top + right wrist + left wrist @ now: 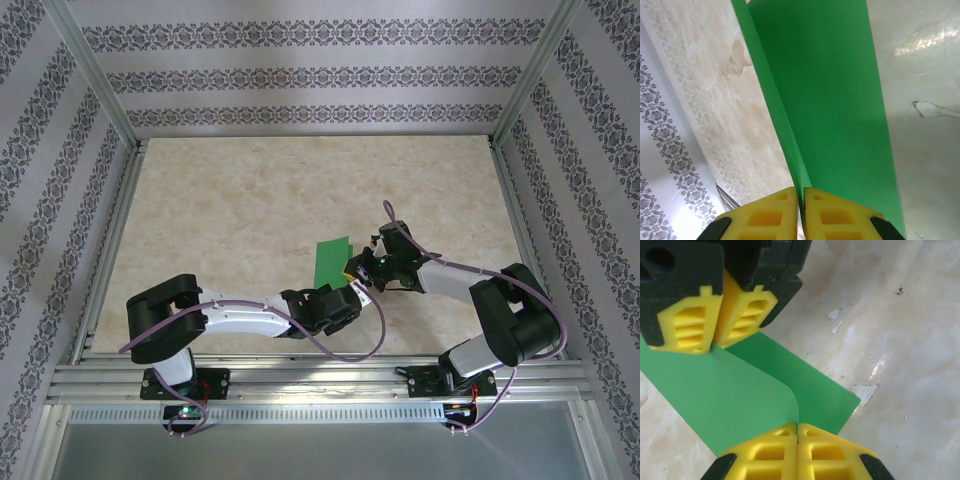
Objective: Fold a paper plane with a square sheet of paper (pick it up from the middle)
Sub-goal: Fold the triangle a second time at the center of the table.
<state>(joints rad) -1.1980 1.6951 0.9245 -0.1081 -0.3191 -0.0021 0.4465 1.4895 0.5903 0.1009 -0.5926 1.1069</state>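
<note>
The left arm [245, 322] and the right arm [450, 282] were clad in white shells joined by black housings. Purple cables [345, 352] were looped along both. The fingers [767, 455] were moulded in yellow with slotted recesses and backed by black.

Sheet of paper [330, 258] on desk [250, 200], about mid-desk, a shade toward right edge and near edge. Sheet's long side runs near to far, slightly tilted. Left arm lies along near edge, right arm angles in from near-right corner. Left pincer [798, 430] and right pincer [802, 195] sit just beside each other at sheet's near end, sheet between fingers of each. One layer of sheet curls over layer beneath.
</note>
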